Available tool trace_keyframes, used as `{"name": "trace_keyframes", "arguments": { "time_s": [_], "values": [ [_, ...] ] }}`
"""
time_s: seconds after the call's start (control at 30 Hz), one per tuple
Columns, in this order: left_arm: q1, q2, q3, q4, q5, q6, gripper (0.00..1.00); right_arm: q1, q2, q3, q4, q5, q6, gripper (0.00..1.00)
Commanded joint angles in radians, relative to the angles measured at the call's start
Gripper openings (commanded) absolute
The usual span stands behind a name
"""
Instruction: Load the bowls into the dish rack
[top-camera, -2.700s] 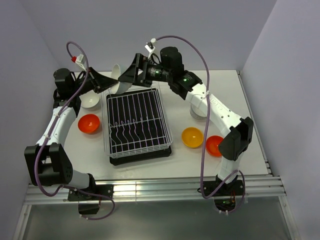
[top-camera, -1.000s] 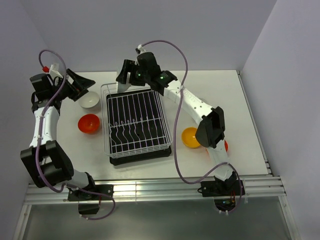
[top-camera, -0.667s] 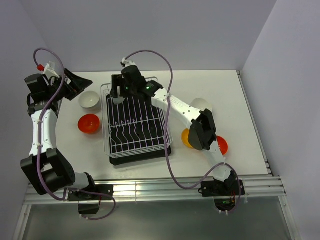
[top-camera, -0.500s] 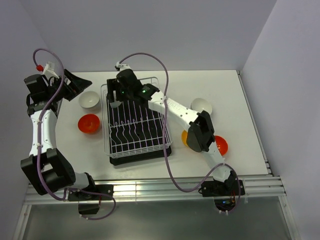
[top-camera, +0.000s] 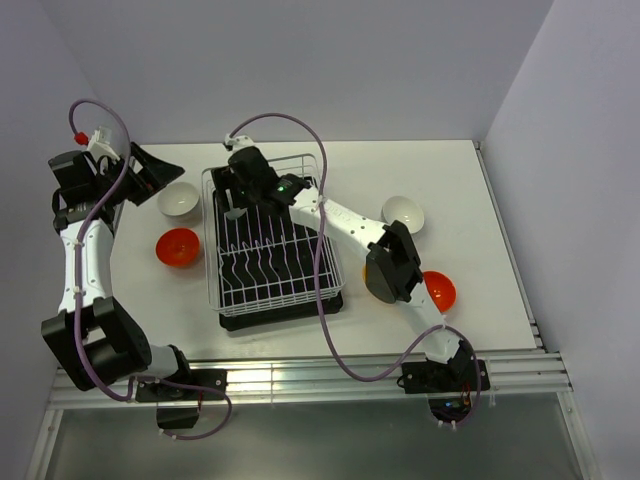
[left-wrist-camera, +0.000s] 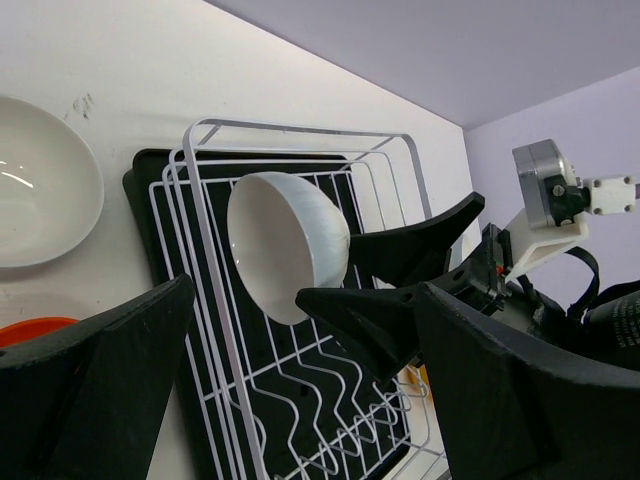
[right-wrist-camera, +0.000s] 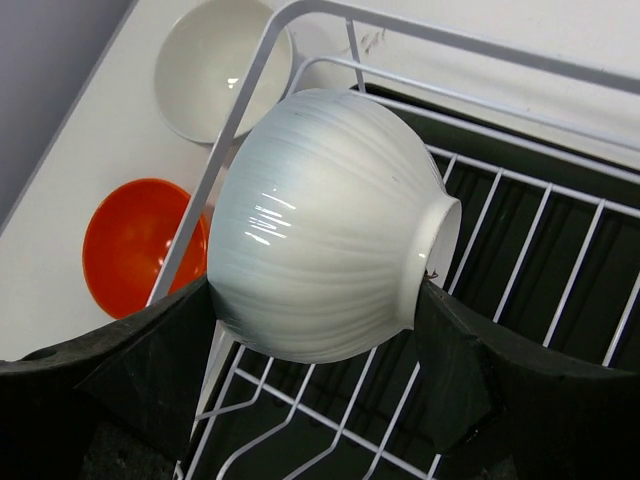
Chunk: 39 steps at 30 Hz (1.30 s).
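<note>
Swinging further left, right end effector (right-wrist-camera: 312, 300) is grasping a white bowl (right-wrist-camera: 320, 230) above the dish rack's (top-camera: 280, 255) far-left corner; left end effector (left-wrist-camera: 305, 292) is hovering released, apart

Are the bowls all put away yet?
Not yet. The rack looks empty. The right gripper holds a white bowl above its far corner. The left gripper is open and empty. Five bowls wait on the table: two white, two red, one yellow.

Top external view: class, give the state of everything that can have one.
White wire dish rack: no bowl seated.
Pale glossy round bowl: gripped, tipped sideways over rack.
Right end effector: shut on that bowl.
Left end effector: open, empty.
Red-orange glossy bowl, left: upright on table.
</note>
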Motion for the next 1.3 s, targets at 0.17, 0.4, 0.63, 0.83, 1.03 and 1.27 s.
{"name": "trace_keyframes", "arguments": {
  "time_s": [0.17,0.4,0.63,0.83,1.03,1.27],
  "values": [
    [0.013,-0.052,0.006,-0.005,0.008,0.054,0.98,0.014,0.005,0.021,0.142,0.055,-0.078,0.0],
    [0.019,-0.05,0.004,-0.011,0.015,0.06,0.98,0.018,0.021,0.006,0.149,0.077,-0.098,0.0],
    [0.019,-0.053,0.0,-0.023,0.021,0.076,0.98,0.04,0.039,0.001,0.145,0.112,-0.127,0.0],
    [0.019,-0.049,0.0,-0.029,0.037,0.088,0.98,0.052,0.061,0.004,0.136,0.133,-0.152,0.0],
    [0.021,-0.041,-0.002,-0.034,0.041,0.093,0.98,0.067,0.064,0.01,0.128,0.12,-0.167,0.18],
    [0.021,-0.035,0.01,-0.045,0.04,0.099,0.99,0.074,0.061,0.012,0.123,0.08,-0.176,0.76]
  ]
}}
